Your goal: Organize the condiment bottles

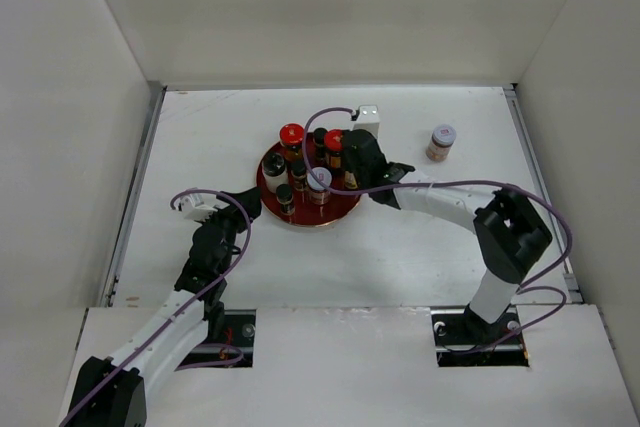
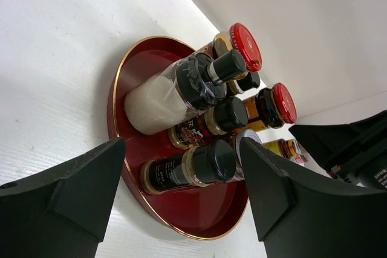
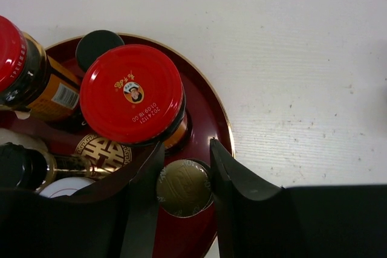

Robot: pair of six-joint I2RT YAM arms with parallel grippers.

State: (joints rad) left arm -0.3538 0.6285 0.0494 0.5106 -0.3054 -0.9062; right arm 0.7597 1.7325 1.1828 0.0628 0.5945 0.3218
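I take it I'm seating the gold-capped bottle (image 3: 184,187) at the red tray's (image 3: 227,131) right rim: lower straight, keep off the red-lidded jar (image 3: 132,93) just beside it (one nudge topples neighbours). My right end effector (image 3: 185,149) pinches its cap. My left end effector (image 2: 181,143) hangs spread, empty, beside the tray.

The red-lidded jar (image 3: 132,93) carries on its lid a small round portrait badge, gold cursive beside it, and a stamped date code starting 2024 — the remaining digits are too small to trust. The tray (image 3: 208,122) shows a gold double-happiness sign, 囍, at its centre. The black-capped bottle (image 2: 175,170) has a printed label and the gold-capped bottle (image 3: 184,188) has faint rim lettering — neither can be read.
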